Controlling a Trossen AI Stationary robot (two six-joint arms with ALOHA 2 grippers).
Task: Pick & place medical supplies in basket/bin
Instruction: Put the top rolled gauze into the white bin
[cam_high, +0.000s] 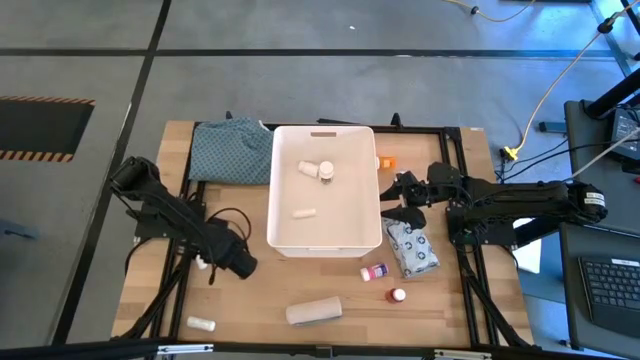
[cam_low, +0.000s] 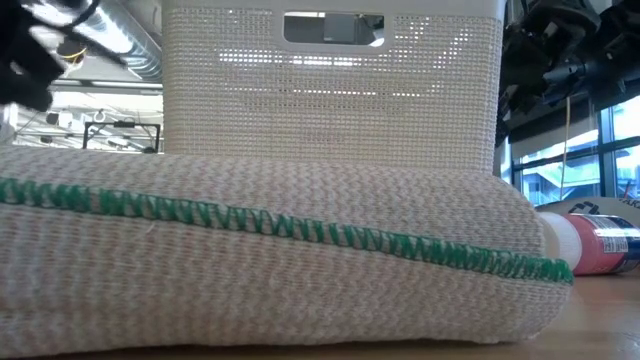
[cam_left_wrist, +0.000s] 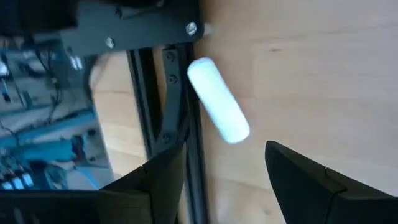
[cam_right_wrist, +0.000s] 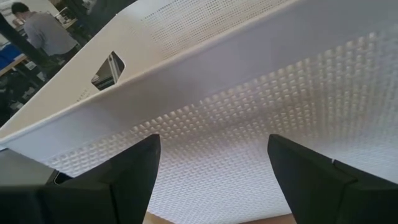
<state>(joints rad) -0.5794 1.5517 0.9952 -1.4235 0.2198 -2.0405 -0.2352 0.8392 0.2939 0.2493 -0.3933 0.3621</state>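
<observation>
The white bin (cam_high: 325, 235) stands mid-table and holds a white roll (cam_high: 320, 170), a white-capped bottle and a small white roll (cam_high: 304, 213). On the table near it lie a beige roll (cam_high: 313, 311), two small bottles (cam_high: 373, 271) (cam_high: 398, 295) and a grey-patterned packet (cam_high: 412, 250). A small white roll (cam_high: 201, 323) lies by the near-left edge. My left gripper (cam_high: 238, 264) hovers open off the bin's near-left corner, and its wrist view shows the white roll (cam_left_wrist: 217, 109) ahead of it. My right gripper (cam_high: 405, 200) is open, facing the bin's right wall (cam_right_wrist: 249, 155).
A teal-grey patterned cloth (cam_high: 232, 150) lies at the bin's far-left side. An orange item (cam_high: 386, 160) sits by the bin's far-right corner. Black frame rails (cam_left_wrist: 177, 118) run along the table's sides. In the low view the beige roll (cam_low: 270, 250) fills the foreground.
</observation>
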